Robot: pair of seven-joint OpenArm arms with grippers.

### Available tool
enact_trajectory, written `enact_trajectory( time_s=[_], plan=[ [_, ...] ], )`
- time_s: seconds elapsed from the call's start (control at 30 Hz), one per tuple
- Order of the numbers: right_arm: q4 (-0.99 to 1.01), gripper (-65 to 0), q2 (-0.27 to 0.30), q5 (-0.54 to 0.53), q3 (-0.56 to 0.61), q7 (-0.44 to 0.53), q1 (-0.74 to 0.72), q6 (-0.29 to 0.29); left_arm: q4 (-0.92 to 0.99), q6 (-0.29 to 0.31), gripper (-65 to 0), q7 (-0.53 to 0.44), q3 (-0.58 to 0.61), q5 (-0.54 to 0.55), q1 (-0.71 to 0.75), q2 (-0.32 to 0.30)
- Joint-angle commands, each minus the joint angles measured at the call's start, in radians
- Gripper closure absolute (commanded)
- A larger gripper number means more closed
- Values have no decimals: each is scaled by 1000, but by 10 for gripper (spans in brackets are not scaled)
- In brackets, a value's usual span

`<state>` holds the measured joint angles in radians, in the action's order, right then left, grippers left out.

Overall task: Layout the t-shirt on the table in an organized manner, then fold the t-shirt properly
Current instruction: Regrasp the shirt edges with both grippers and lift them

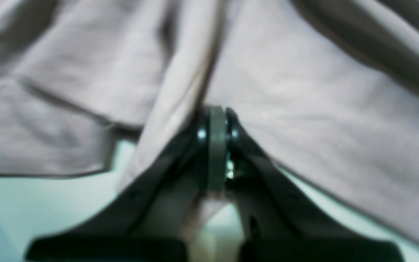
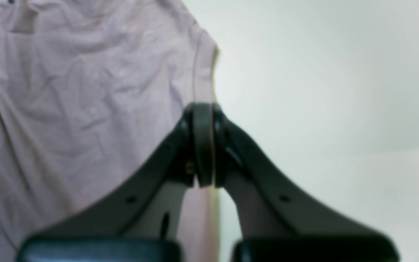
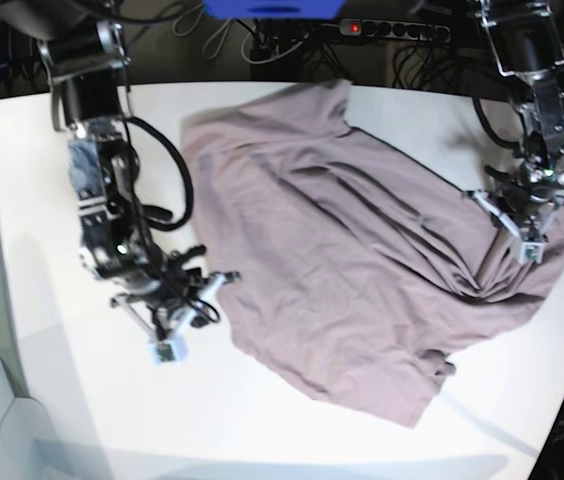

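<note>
While the base view takes in the whole t-shirt (image 3: 362, 250) spread and rumpled across the white table (image 3: 42, 200), only the wrist views show how each tool grips it. Seen from the left wrist, the left gripper (image 1: 216, 145) is clenched on a ridge of cloth, and folds of the t-shirt (image 1: 304, 102) fan away from the pinch. Seen from the right wrist, the right gripper (image 2: 203, 145) is clamped on the hemmed edge of the t-shirt (image 2: 86, 109), with bare table (image 2: 322, 91) beside it.

From the base view, the left gripper (image 3: 522, 235) hangs from an arm reaching down near the table's right edge, where the fabric bunches into radiating creases. The right gripper (image 3: 197, 290) is raised at the shirt's left border, its arm leaning in from the far left corner.

One hem of the shirt lies toward the near edge, another part toward the far edge. Open tabletop stretches along the left side and the near left corner.
</note>
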<state>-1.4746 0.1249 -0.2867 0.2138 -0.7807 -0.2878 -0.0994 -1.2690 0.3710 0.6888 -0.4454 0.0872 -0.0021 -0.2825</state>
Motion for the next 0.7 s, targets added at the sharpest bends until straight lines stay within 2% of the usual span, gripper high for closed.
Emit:
enact_trajectory(
  time_s=[0.0,0.2,0.37,0.47,0.67],
  plan=[
    [27,0,-17,-4,-3,20,-44,-3,18,-8,0,29,-23,-30,9,-13],
    [252,0,-124,-4,-1,30,-101,-3,91,-8,0,-17,-80,-30,11,-74],
    [274,0,-152,-4,-1,30,-57,-3,73,-8,0,-8,-119,-30,3,-119],
    [272,0,-129,-3,-4,30,-29,2,53,-8,0,-5,-131,-30,-23,-154],
    [263,0,26,-6,-9,30,65,2,47,-8,0,-4,-135,-30,-68,-189]
  ],
)
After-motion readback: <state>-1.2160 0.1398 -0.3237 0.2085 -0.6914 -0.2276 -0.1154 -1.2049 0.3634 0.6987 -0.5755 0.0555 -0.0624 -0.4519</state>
